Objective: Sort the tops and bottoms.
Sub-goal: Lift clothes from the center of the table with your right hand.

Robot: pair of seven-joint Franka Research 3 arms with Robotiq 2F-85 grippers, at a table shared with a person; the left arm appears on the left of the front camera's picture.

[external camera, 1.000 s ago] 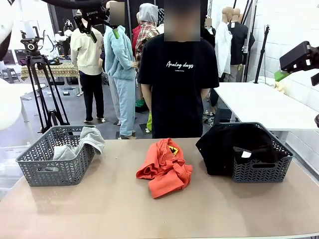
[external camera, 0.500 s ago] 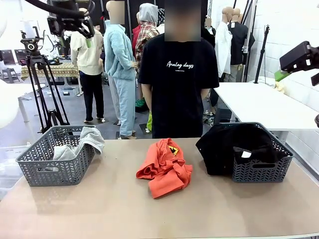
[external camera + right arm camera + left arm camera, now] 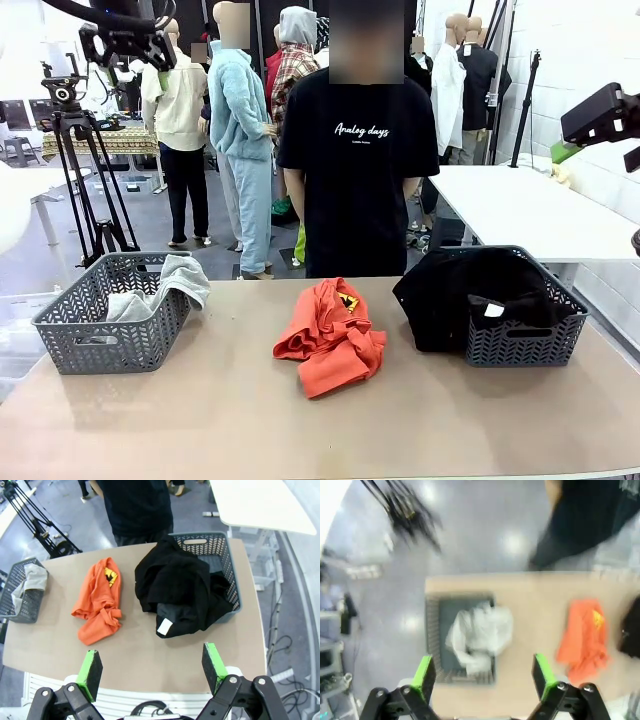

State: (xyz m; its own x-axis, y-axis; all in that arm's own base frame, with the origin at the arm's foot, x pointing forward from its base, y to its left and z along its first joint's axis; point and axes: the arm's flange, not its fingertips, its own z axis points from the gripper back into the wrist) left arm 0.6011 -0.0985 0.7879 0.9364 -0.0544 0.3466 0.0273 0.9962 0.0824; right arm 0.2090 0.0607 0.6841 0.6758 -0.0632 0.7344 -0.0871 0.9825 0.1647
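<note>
Left tool [image 3: 484,676]: raised high above the left end of the surface [image 3: 200,410], fingers apart, holding nothing.
Left basket [image 3: 110,325]: grey, at the left end; grey top [image 3: 170,282] lies in it, one part draped over the far right rim.
Orange top [image 3: 330,335]: crumpled on the surface mid-way between the 2 baskets, yellow-and-black print facing up.
Person [image 3: 358,160]: stands at the far edge, behind the orange top.
Right basket [image 3: 520,340]: grey; black bottoms [image 3: 470,290] heaped in it, spilling over its left rim onto the surface.
Right tool [image 3: 152,670]: high over the near edge, fingers apart, empty.
</note>
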